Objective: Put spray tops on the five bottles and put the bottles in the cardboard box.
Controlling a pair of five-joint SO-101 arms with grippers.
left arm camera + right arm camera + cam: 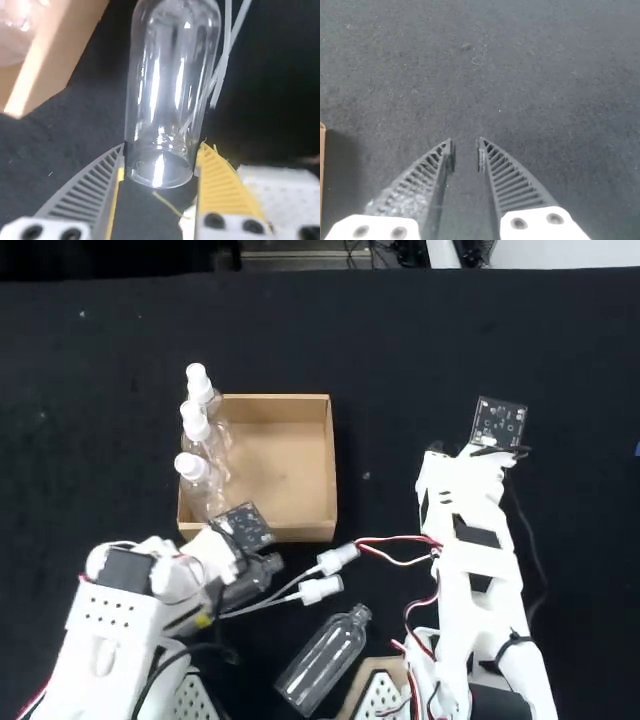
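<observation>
at the left of the black table (120, 340) the left arm (110, 630) lies low along the near edge, and the left gripper (162, 147) has its fingers closed on the base end of a clear held bottle (170, 85), one grey finger and one yellow finger pressed to either side of the glassy wall. in the left wrist view that bottle stretches away from the fingers over the dark cloth, with a wall of the cardboard box (270, 465) just beside it. the box sits open, a little left of the middle of the table, and three capped bottles (196, 423) stand upright in a row against its left wall, each with a white spray top on (they look to be inside the box, though the wall hides their bases). just right of the box's near corner two loose spray tops (338, 558) lie on the table close together, their thin tubes trailing back toward the left gripper. nearer the front edge a bare bottle (325, 660) lies on its side with no top, its neck pointing toward the spray tops. further right the right arm (475, 570) stretches away from the front edge, well apart from the box. the right gripper (465, 147) hovers over bare cloth, its fingers drawn nearly together with a slim gap between the tips, holding nothing.
</observation>
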